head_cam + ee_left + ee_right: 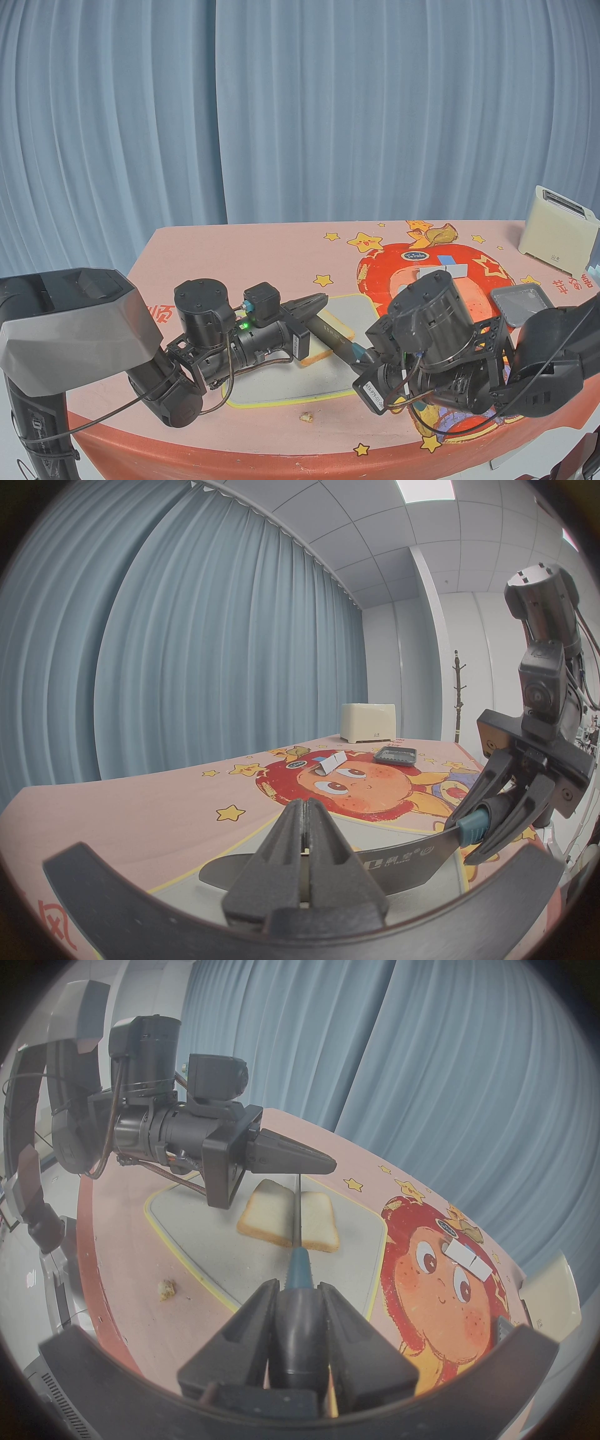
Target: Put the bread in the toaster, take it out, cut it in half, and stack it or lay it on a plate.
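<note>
A toasted bread slice (273, 1213) lies flat on the grey cutting mat (206, 1235). My right gripper (299, 1286) is shut on the handle of a knife (295, 1210), whose blade stands edge-down across the middle of the bread. In the head view the knife (330, 333) crosses the bread (320, 354), held by the right gripper (364, 357). My left gripper (317, 302) is shut, its tips (312, 1161) just above the bread's far edge; whether they touch it is unclear. From the left wrist, the shut left gripper (306, 820) sits in front of the blade (400, 862).
The cream toaster (558, 231) stands at the table's far right corner. A grey plate (522, 304) lies in front of it, just behind my right arm. A crumb (306, 417) sits near the table's front edge, beyond the mat.
</note>
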Controlling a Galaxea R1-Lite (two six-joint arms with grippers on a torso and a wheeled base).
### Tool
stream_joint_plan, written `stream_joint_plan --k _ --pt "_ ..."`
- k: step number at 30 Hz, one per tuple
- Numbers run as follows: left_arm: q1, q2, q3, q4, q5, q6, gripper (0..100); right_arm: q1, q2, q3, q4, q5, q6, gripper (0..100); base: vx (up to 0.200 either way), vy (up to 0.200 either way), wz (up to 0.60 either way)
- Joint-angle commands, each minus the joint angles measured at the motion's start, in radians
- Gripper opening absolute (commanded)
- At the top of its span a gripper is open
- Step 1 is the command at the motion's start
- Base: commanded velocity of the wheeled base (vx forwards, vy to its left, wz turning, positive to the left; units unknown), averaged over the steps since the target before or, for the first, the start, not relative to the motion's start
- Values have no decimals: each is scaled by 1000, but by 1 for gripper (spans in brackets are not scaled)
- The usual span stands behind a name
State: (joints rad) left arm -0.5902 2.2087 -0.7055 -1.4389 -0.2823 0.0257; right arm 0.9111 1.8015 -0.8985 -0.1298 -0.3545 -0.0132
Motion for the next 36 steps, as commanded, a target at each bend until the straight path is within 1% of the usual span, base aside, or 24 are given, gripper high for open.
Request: stream_joint_plan --k 1,6,10,15,19,22,29,36 --pt "0 5 -8 0 0 -1 0 -3 4 35 -2 0 1 0 0 0 0" --pt "0 -29 -6 2 0 -1 0 -1 4 23 -4 0 -1 0 0 0 0" --pt "4 -30 -2 8 0 -1 0 -3 -1 -30 -2 -1 -1 0 0 0 0" --pt "7 -20 5 20 0 -3 0 -8 1 -63 -1 -1 -2 0 0 0 0" --pt "7 -12 1 28 0 -3 0 -9 2 -60 -1 -1 -2 0 0 0 0" --pt "4 -20 -2 25 0 -3 0 -9 4 -25 2 0 -1 0 0 0 0" --pt "0 -24 -2 18 0 -3 0 -8 6 18 -1 0 1 0 0 0 0" --pt "-2 -44 1 3 2 -3 0 -8 4 21 -2 0 1 0 0 0 0"
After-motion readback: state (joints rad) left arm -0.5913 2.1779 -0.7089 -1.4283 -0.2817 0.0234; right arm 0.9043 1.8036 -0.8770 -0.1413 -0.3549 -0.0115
